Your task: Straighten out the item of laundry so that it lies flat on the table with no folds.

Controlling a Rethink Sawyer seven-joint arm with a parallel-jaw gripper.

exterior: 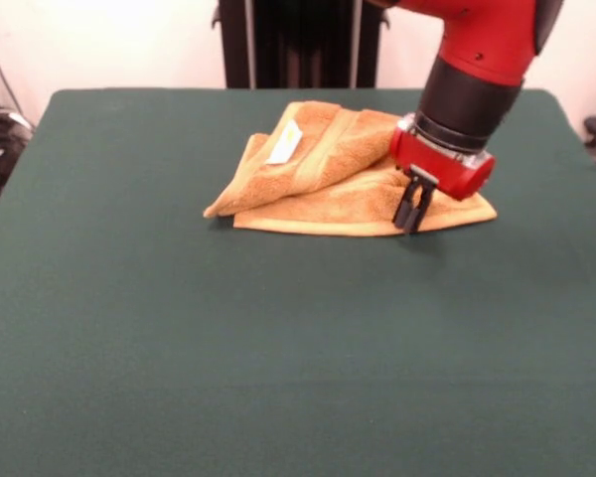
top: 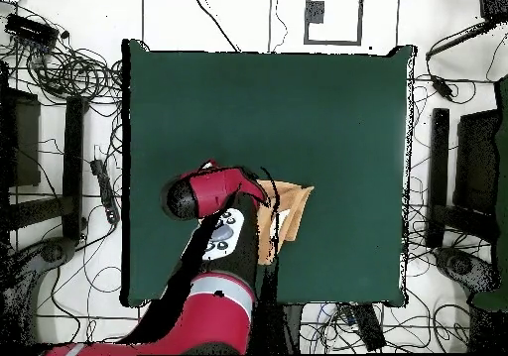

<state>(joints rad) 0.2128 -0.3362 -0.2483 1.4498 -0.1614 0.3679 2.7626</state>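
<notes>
front cam, going l to r: the table (exterior: pixel 179 348) is dark green felt, mostly bare on the left and all across the near half. the towel (exterior: pixel 318 174) sits toward the far side, a bit right of centre. golden-orange terry, def not flat. it's folded over itself, w/ an upper layer bunched up and draped across a lower layer that lies on the felt. its left end comes to a point low on the cloth. a woven band runs diagonally across the upper layer, and a small white label (exterior: pixel 284 145) shows on top near the left part of the hump.

further right, the red and black arm (exterior: pixel 477 60) comes down from the top right corner. the gripper (exterior: pixel 410 213) is at the towel's front right edge, tips down at the lower layer's hem, right where towel meets table. the two black fingers (exterior: pixel 418 204) look close together, only a thin gap, and don't seem to be pinching the towel edge, tho i can't see the actual contact clearly. the towel's right corner pokes out past the gripper.

overhead cam: arm covers most of the towel, only an orange strip (top: pixel 289 216) shows just right of the red wrist, close to the table edge by the robot base. gripper itself is hidden under the arm there.
</notes>
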